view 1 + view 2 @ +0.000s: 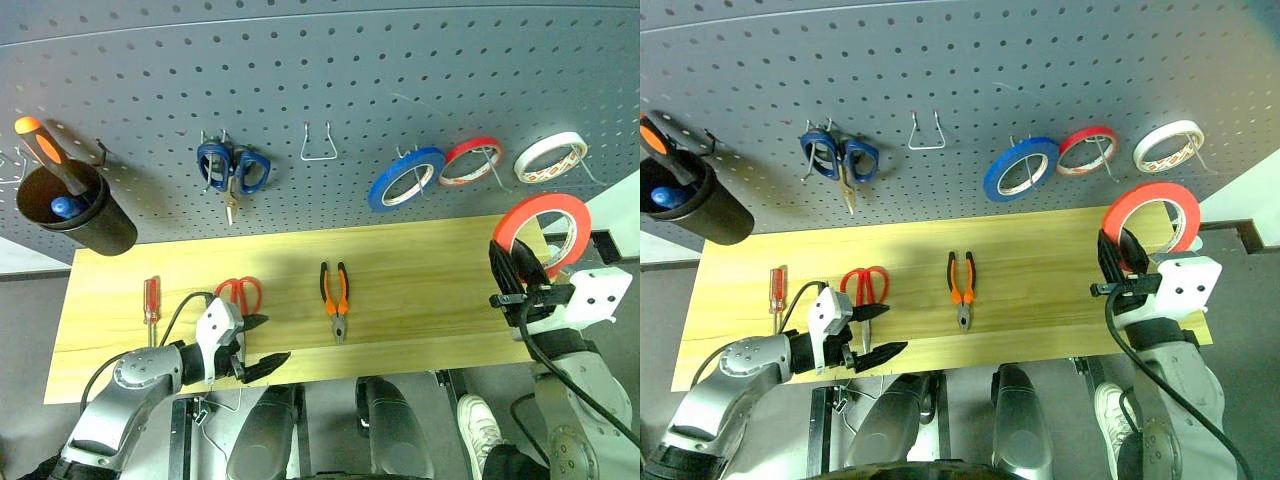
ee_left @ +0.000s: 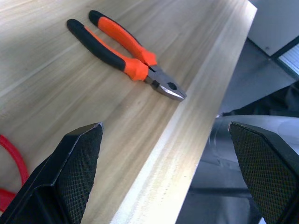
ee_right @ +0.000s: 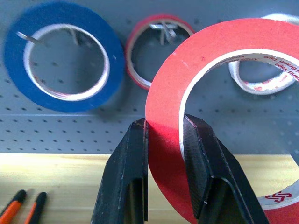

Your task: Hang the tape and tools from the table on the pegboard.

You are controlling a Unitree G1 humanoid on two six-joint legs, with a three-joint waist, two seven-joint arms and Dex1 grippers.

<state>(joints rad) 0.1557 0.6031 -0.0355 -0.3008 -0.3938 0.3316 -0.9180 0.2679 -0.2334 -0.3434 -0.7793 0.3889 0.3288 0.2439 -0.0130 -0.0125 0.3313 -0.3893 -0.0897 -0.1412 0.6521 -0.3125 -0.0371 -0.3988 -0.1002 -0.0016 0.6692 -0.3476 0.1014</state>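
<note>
The right tool [image 3: 164,140] is clamped on the wall of the red tape [image 3: 224,42], one finger outside the roll and one inside its hollow. The roll stands on edge above the tool, held off the tabletop [image 1: 420,270], its open face toward the pegboard [image 1: 320,80]. Red print runs along its white inner core, too small to read. Beyond the tool, three rolls hang on hooks: blue [image 1: 405,178], a thinner red one [image 1: 470,161] and white [image 1: 550,156].

The left tool [image 1: 258,345] has its fingers wide apart at the tabletop's near edge. Just ahead of it lie the red scissors [image 1: 239,293], handles toward the pegboard. To its right lie the pliers [image 1: 335,295], long axis front to back, nose toward the near edge. To its left lies the screwdriver [image 1: 151,300], its red handle toward the pegboard.
</note>
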